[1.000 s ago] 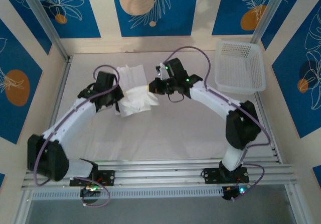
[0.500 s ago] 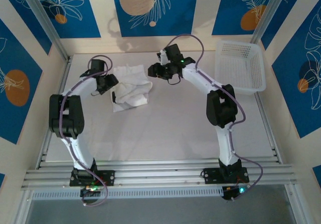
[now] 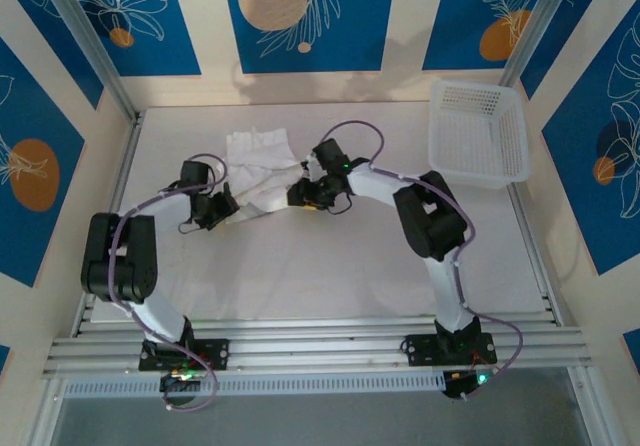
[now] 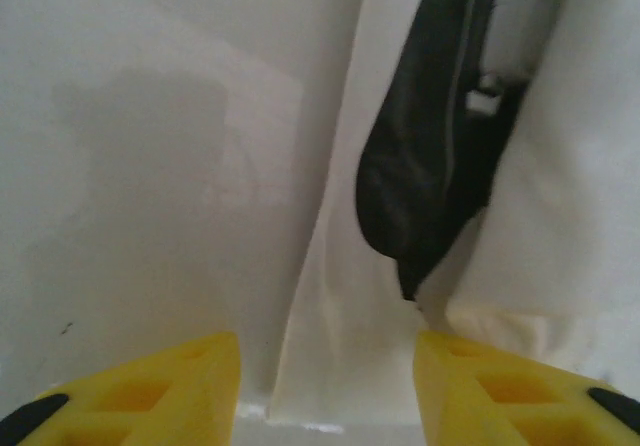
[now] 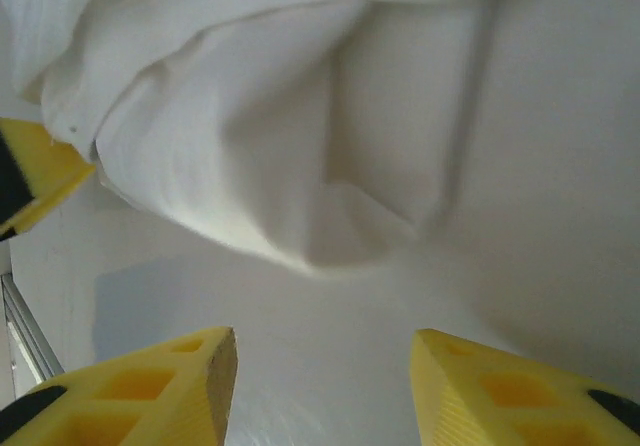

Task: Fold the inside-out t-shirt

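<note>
White fabric: t-shirt [image 3: 262, 161] bunched, thin, wrinkly, its near edge visible between the grippers.
Left gripper [image 4: 325, 386]: yellow wedges apart; dark blurred shape [image 4: 420, 166] beyond, unreadable.
Right gripper [image 5: 320, 386]: apart, empty.

A pale, off-white table [image 3: 330, 276] fills the middle of the enclosure, matte and evenly lit, with only soft shadows on it. The far wall [image 3: 300, 16] carries blue panels printed with white leaf outlines and orange-tan discs, set between cream strips. The left wall [image 3: 40, 166] and the right wall [image 3: 600, 146] bear the same blue pattern on cream. Two slanted aluminium posts [image 3: 85, 41] rise at the far corners. Ribbed aluminium rails [image 3: 320, 341] run along the near edge, left to right.
</note>
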Robot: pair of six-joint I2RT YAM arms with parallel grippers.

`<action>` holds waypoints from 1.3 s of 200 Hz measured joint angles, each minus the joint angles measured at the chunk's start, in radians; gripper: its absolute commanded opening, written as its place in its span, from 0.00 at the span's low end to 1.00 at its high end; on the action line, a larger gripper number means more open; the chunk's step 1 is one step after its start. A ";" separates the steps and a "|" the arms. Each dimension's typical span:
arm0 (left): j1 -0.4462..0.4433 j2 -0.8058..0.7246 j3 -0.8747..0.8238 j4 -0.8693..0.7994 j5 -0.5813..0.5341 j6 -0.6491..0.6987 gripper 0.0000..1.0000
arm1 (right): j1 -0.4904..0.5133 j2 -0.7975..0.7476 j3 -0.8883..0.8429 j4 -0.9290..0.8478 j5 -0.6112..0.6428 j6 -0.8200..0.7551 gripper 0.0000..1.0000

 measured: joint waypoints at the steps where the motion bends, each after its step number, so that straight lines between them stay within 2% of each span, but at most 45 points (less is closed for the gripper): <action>1: 0.000 0.001 0.000 0.002 0.000 0.001 0.44 | 0.001 0.003 0.004 0.000 0.000 0.001 0.43; 11: 0.000 0.008 -0.002 0.010 -0.001 -0.003 0.37 | 0.014 0.045 0.058 0.002 -0.002 0.000 0.31; 25: 0.000 0.012 -0.004 0.035 0.008 -0.010 0.24 | 0.025 0.083 0.118 0.001 -0.006 0.005 0.08; 35: -0.003 0.021 -0.004 0.051 0.017 -0.004 0.12 | 0.027 0.100 0.147 -0.002 -0.007 0.016 0.00; 47: -0.003 0.034 -0.005 0.058 0.022 -0.013 0.00 | 0.027 0.101 0.153 -0.008 0.000 0.017 0.00; 74: -0.004 0.034 -0.023 0.096 0.043 -0.016 0.00 | 0.018 0.080 0.101 -0.013 0.022 0.013 0.00; 104: -0.019 -0.060 -0.145 0.136 0.101 -0.027 0.00 | -0.001 -0.059 -0.137 -0.011 0.033 0.006 0.00; 127: -0.129 -0.225 -0.277 0.087 0.117 -0.054 0.00 | 0.004 -0.250 -0.375 0.003 0.038 0.010 0.00; 134: -0.170 -0.277 -0.307 0.065 0.114 -0.065 0.13 | 0.011 -0.317 -0.454 0.015 0.038 0.014 0.07; 143: -0.227 -0.351 -0.346 0.035 0.108 -0.080 0.32 | 0.023 -0.394 -0.543 0.023 0.035 0.020 0.27; 148: -0.254 -0.397 -0.366 0.016 0.105 -0.094 0.39 | 0.028 -0.433 -0.584 0.021 0.039 0.026 0.35; 158: -0.281 -0.478 -0.394 -0.025 0.090 -0.124 0.47 | 0.040 -0.492 -0.645 0.010 0.041 0.031 0.41; 180: -0.301 -0.617 -0.409 -0.095 0.050 -0.170 0.49 | 0.032 -0.560 -0.674 -0.025 0.062 0.041 0.43; 198: -0.304 -0.655 -0.394 -0.113 0.034 -0.187 0.48 | -0.018 -0.605 -0.674 -0.012 0.085 0.055 0.45; 234: -0.354 -0.535 -0.313 -0.109 0.040 -0.204 0.50 | -0.153 -0.558 -0.608 0.028 0.139 0.064 0.50; 251: -0.410 -0.465 -0.283 -0.087 0.039 -0.209 0.51 | -0.175 -0.488 -0.568 0.053 0.142 0.056 0.51; 260: -0.439 -0.431 -0.274 -0.070 0.039 -0.212 0.51 | -0.179 -0.450 -0.556 0.070 0.136 0.051 0.48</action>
